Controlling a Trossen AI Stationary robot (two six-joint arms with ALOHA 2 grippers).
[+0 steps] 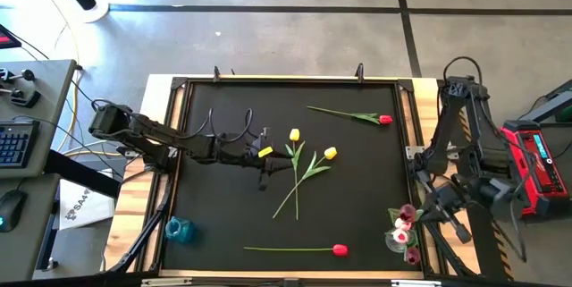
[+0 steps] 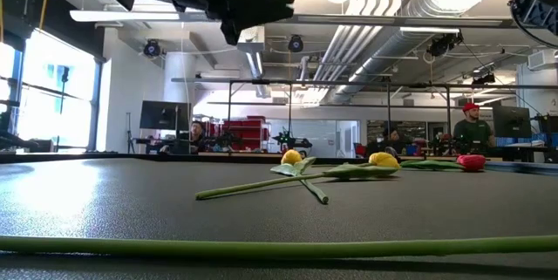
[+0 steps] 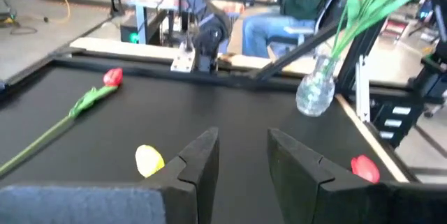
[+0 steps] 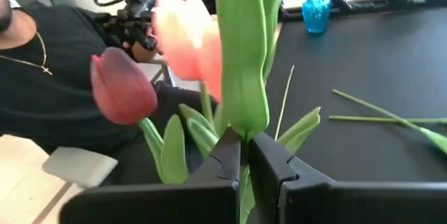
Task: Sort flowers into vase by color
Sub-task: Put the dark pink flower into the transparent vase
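Left gripper [image 1: 264,164]: hovers above the mat [image 1: 223,224], fingers parted, nothing between them. In the left wrist view a yellow bud [image 3: 149,160] lies just beside one finger [image 3: 198,160], outside the gap.

Yellow tulips: two, crossed at the stems. Near bud [image 1: 294,134] and far bud [image 1: 330,153] both lie just beyond the left gripper, toward the table's middle; stems run from the buds back toward the front edge, roughly square to the arm's reach. The left arm is judged much the nearer to them.

Red tulips: one [image 1: 384,119] well beyond the left gripper at the far side; one [image 1: 339,249] near the front edge, stem lying along that edge.

Right gripper [image 4: 244,155]: at the table's right front corner by the clear vase [image 1: 396,241], fingers pressed together on a green stem [image 4: 241,63] among pink tulips [image 4: 188,42].

Blue vase [image 1: 179,229]: behind the left gripper, at the left front corner, empty.

Hard to make out: whether the pinched stem is already seated in the clear vase; the low view cuts off both grippers.
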